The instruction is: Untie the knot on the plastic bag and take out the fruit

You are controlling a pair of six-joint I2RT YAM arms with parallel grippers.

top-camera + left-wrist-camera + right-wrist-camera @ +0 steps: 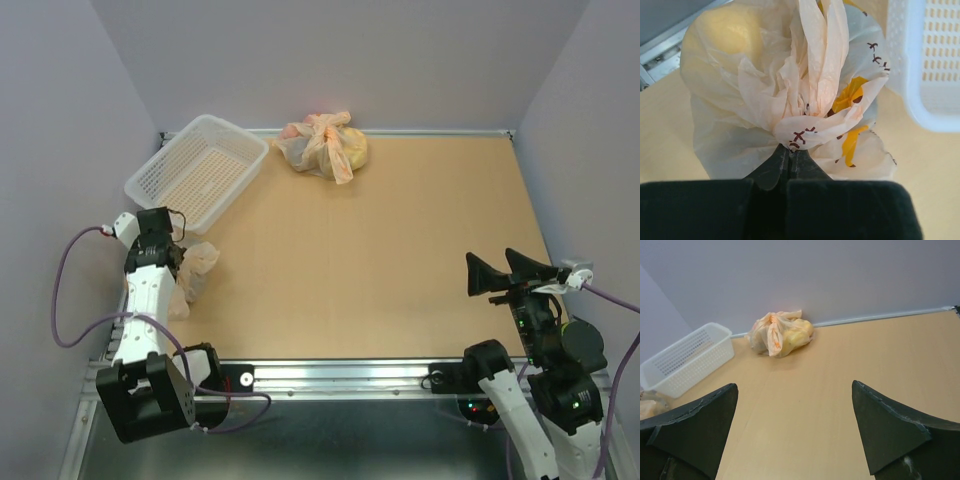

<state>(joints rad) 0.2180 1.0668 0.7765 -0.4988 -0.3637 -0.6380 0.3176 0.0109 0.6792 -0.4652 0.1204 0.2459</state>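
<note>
The pale peach plastic bag (197, 266) lies at the table's left edge, just in front of the white basket. In the left wrist view it fills the frame (730, 135), with brown and yellow print. Its knot (802, 107) is a twisted gather, with floppy handle ends (822, 45) standing above it. My left gripper (790, 150) is shut on a fold of the bag just below the knot; it also shows in the top view (178, 262). A yellow fruit (732, 30) shows through the plastic; other fruit is hidden. My right gripper (505, 268) is open and empty at the right, far from the bag (795, 390).
A white basket (200, 170) stands at the back left, close beside the bag (935, 65) (685, 357). A second peach bag around a big yellow lump (322, 146) lies at the back wall (780, 332). Walls enclose the table on three sides.
</note>
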